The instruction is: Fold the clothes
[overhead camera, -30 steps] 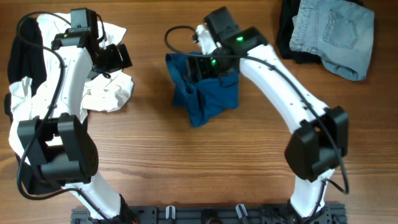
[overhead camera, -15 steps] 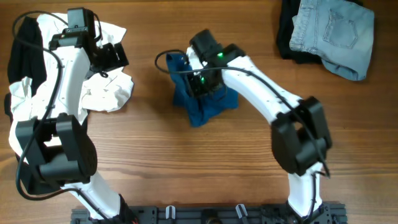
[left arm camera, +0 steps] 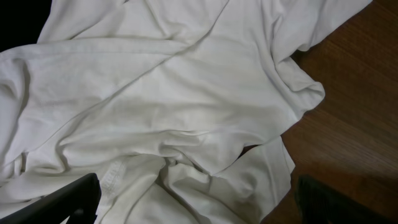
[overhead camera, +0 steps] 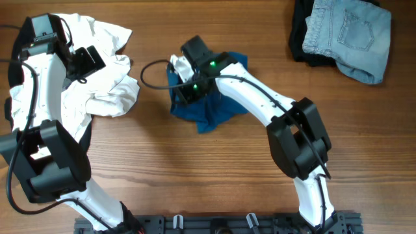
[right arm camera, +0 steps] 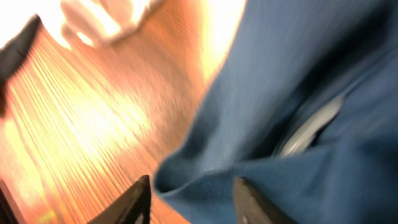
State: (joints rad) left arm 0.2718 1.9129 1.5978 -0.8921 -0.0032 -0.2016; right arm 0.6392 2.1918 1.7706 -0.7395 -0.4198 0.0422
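The clothes lie in three heaps. The dark teal shirt [overhead camera: 211, 104] is crumpled in the middle of the table, and my right gripper [overhead camera: 185, 90] is down at its left edge. In the right wrist view, which is blurred, the right gripper [right arm camera: 193, 199] stands open with a fold of the teal shirt [right arm camera: 298, 93] lying between its fingers. The white garment [overhead camera: 107, 91] is bunched at the far left. My left gripper [overhead camera: 88, 58] hovers wide open above it, and the white garment [left arm camera: 174, 106] fills the left wrist view with nothing gripped between the fingertips [left arm camera: 78, 196].
Light-blue denim [overhead camera: 351, 32] lies on a black garment [overhead camera: 301, 36] at the back right corner. A black cloth [left arm camera: 18, 18] shows beside the white heap. Bare wooden table [overhead camera: 195, 175] spreads across the front. The arm bases stand at the near edge.
My right gripper has slid left across the teal shirt to its left edge, and the shirt has shifted and rebunched. The left gripper has drawn back left over the white garment.
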